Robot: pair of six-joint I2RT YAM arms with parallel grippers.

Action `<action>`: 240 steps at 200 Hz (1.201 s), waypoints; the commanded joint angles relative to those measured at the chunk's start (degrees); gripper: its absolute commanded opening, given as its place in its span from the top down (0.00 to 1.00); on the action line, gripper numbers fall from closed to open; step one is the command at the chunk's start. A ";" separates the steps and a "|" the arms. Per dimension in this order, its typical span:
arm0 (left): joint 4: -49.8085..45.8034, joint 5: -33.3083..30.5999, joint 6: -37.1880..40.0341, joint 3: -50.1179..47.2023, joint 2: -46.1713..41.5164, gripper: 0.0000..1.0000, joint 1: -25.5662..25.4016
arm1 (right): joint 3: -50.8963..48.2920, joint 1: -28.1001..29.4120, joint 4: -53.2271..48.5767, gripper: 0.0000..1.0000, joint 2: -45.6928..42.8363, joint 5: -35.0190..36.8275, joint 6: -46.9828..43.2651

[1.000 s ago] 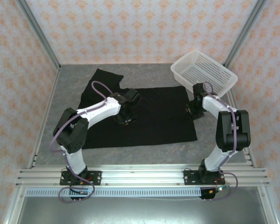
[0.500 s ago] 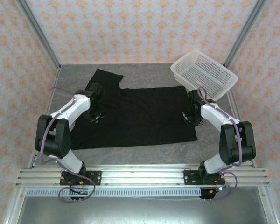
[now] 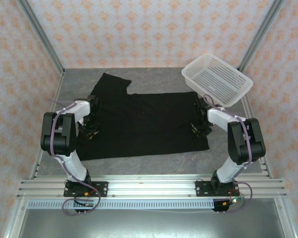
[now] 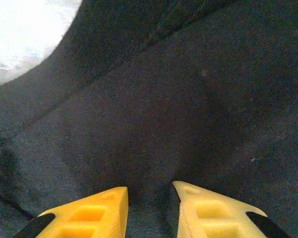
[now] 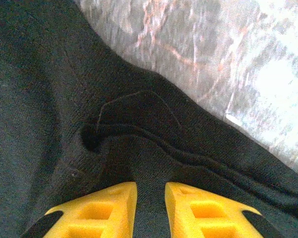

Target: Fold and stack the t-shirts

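pressing on the t-shirt [image 3: 149, 121] near both side edges, you hold it spread flat just beside the basket [image 3: 216, 77], plain black up. left gripper [image 4: 149, 191] and right gripper [image 5: 151, 187] are each part open on the cloth, probably to lift a fold.

The t-shirt [image 3: 144, 121] lies flat on the table [image 3: 156, 79], the basket [image 3: 217, 79] beyond its far right corner.

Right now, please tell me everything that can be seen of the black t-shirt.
The black t-shirt is plain soft knit cloth, no print showing. It lies spread nearly flat on the grey table, one short sleeve pointing to the far left. The left end effector rests part open on the cloth near its left edge, the right end effector likewise near its right edge.
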 commanded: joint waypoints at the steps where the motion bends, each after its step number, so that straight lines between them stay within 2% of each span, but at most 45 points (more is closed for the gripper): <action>1: -2.31 -4.45 -2.80 -1.96 1.21 0.70 3.65 | -3.26 2.95 -5.35 0.72 1.02 1.33 3.29; 41: -2.01 -4.87 -1.86 -2.57 0.71 0.70 9.64 | -2.30 5.67 -5.38 0.71 2.88 -1.22 5.75; 84: -4.89 -8.84 0.06 -0.80 -0.42 0.70 12.71 | -4.02 9.98 -5.86 0.69 1.26 -5.25 11.26; 119: -3.76 -8.96 1.72 -2.05 -0.73 0.70 16.74 | -2.60 12.07 -6.14 0.68 2.91 -6.85 12.31; 143: -4.18 -10.00 3.08 -0.42 -0.25 0.70 17.45 | -1.57 12.97 -7.42 0.68 2.40 -6.90 12.90; 175: -7.55 -9.91 2.05 3.73 -4.43 0.69 15.67 | 3.88 13.42 -14.16 0.63 -2.25 2.54 10.85; 200: -9.48 -11.07 0.46 10.47 -7.70 0.61 10.79 | 9.97 13.44 -13.36 0.53 -3.89 9.82 4.86; 223: -6.46 -9.14 1.18 20.78 -3.92 0.56 5.87 | 17.62 13.41 -7.52 0.51 0.68 13.27 -8.04; 240: -4.53 -5.72 3.15 31.32 3.50 0.54 3.66 | 24.67 12.88 -6.44 0.49 5.89 16.25 -15.67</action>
